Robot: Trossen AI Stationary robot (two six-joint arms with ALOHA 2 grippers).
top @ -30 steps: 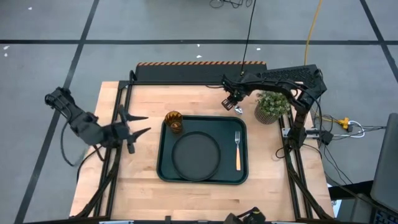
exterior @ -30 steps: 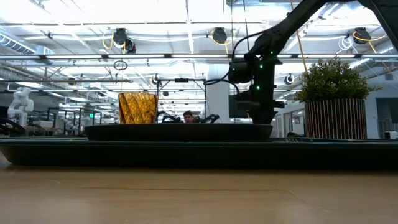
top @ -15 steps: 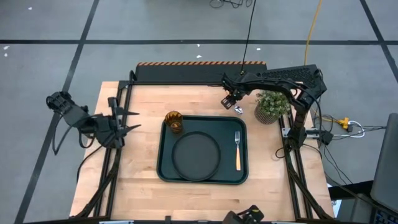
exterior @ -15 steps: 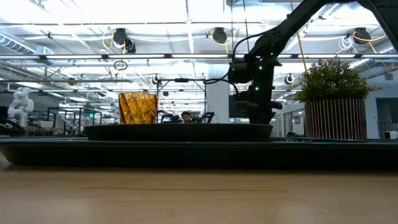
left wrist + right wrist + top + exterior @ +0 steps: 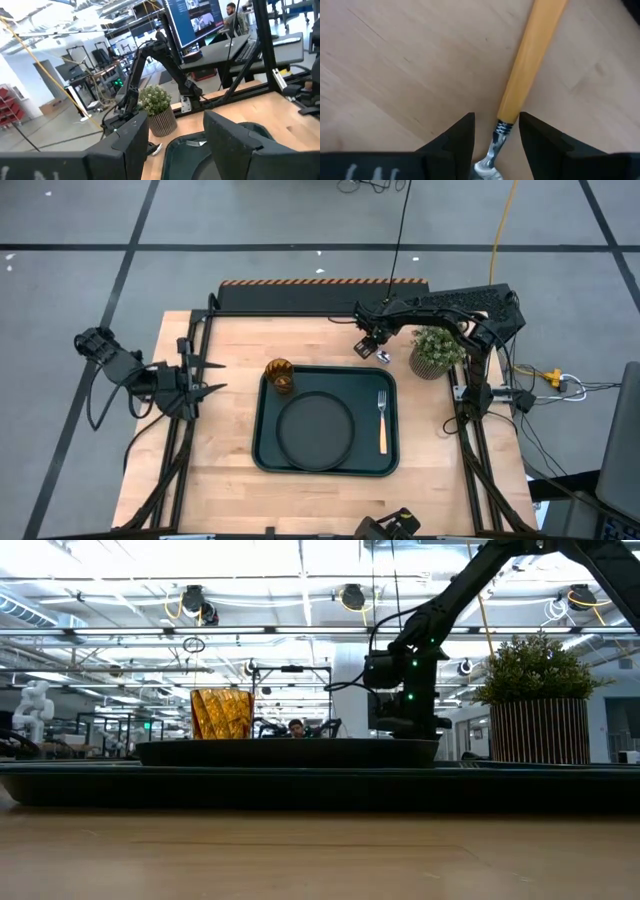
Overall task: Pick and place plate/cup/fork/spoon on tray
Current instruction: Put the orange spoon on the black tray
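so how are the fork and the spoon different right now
The fork lies inside the tray, right of the plate; the spoon lies on the bare wooden table beyond the tray. No gripper is near the fork, while the right gripper has its open jaws straddling the spoon's neck. The fork ends in tines, the spoon in a bowl. Both have orange handles and metal heads.

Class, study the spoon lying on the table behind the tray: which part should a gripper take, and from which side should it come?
Take the spoon at the slim neck where the orange handle meets the silver stem, coming straight down from above. It lies flat on the wooden table, and the right gripper already straddles that neck with open fingers.
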